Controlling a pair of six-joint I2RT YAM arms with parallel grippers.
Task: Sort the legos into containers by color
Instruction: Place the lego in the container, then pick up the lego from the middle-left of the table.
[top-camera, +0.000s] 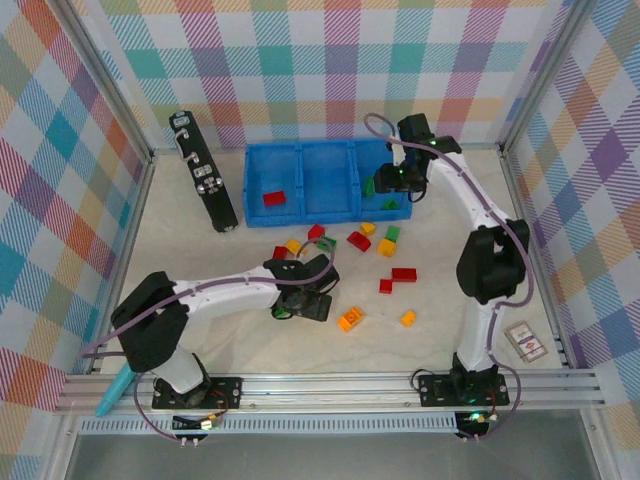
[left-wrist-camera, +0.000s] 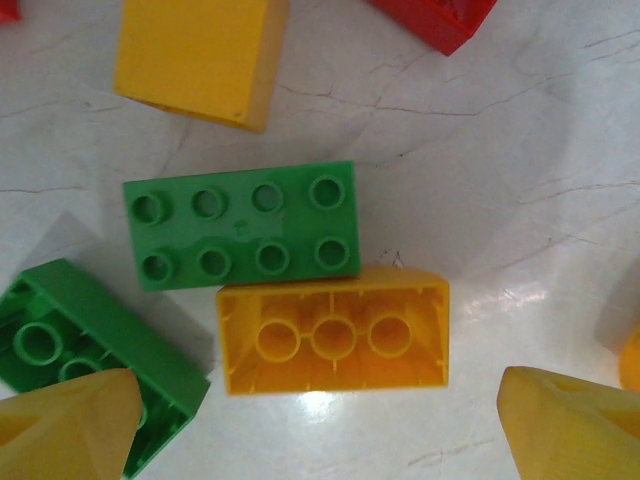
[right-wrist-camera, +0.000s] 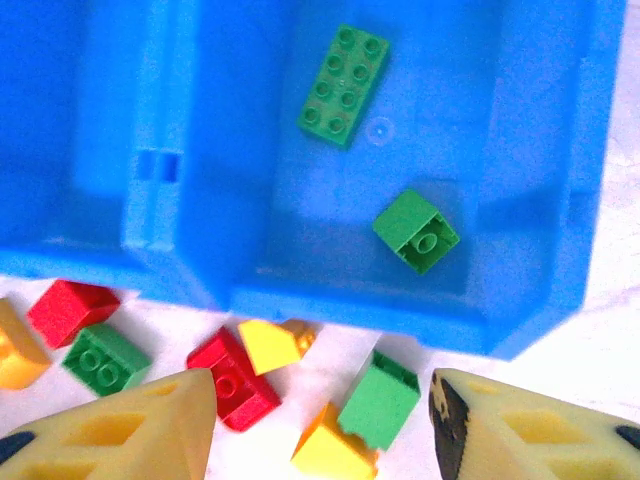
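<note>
The blue bin (top-camera: 303, 150) has three compartments: a red lego (top-camera: 274, 198) lies in the left one, and two green legos (right-wrist-camera: 343, 85) (right-wrist-camera: 416, 231) in the right one. My right gripper (top-camera: 398, 180) (right-wrist-camera: 320, 430) hovers open and empty over that right compartment's front wall. Loose red, yellow and green legos (top-camera: 359, 241) lie on the table in front of the bin. My left gripper (top-camera: 300, 300) (left-wrist-camera: 320, 435) is open low over an upside-down yellow-orange lego (left-wrist-camera: 333, 332). That lego touches a studs-up green lego (left-wrist-camera: 243, 225), and another green lego (left-wrist-camera: 90, 350) lies by the left finger.
A black upright panel (top-camera: 205, 185) leans left of the bin. Two orange legos (top-camera: 351, 319) (top-camera: 408, 318) lie nearer the arm bases. A small card box (top-camera: 527, 341) sits at the right edge, and a teal tool (top-camera: 115, 390) by the left base.
</note>
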